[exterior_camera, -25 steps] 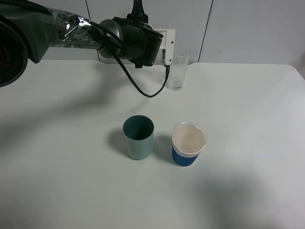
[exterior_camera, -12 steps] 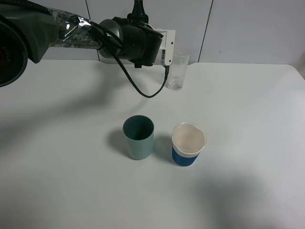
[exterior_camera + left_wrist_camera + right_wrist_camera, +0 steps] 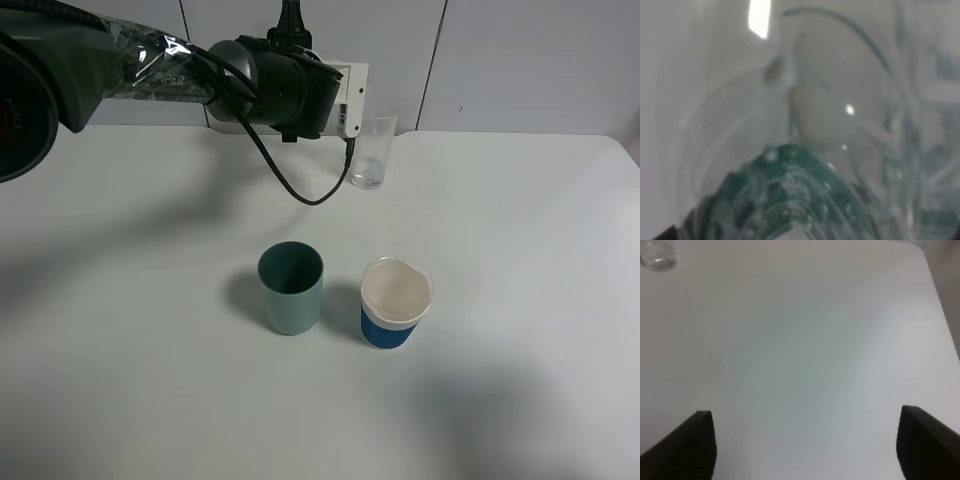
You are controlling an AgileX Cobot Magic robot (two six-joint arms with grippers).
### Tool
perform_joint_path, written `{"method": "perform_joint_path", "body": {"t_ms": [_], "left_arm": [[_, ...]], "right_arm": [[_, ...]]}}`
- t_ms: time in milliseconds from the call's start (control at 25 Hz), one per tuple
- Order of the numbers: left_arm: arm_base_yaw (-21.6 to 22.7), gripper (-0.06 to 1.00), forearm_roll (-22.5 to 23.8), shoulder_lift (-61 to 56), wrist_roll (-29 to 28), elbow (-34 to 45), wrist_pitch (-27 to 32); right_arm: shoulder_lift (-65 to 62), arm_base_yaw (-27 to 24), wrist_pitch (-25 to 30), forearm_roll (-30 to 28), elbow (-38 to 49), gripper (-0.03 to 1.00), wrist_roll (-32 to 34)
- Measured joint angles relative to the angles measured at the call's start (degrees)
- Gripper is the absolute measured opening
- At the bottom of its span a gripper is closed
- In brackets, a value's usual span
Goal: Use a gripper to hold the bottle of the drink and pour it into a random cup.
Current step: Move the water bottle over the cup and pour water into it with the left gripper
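My left gripper, a white head on the black arm, reaches in from the left at the back of the table, right beside the cup, a tall clear glass. In the exterior view the arm hides the bottle. The left wrist view is filled by the bottle's green label and clear neck, very close, with the cup's rim just beyond; the gripper is shut on the bottle. The right gripper hangs open over bare table, and the cup is far from it.
A teal-green cup and a white paper cup with a blue band stand side by side mid-table. A black cable loops down from the left arm near the glass. The white table ends at the right.
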Motion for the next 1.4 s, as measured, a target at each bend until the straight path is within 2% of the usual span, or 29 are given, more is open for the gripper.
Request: {"method": "perform_joint_path", "body": {"t_ms": [1400], "left_arm": [[0.0,0.55,1.3,0.0,0.4,0.0,-0.4]], "right_arm": [[0.0,0.0,0.0,0.0,0.0,0.74,0.0]]}}
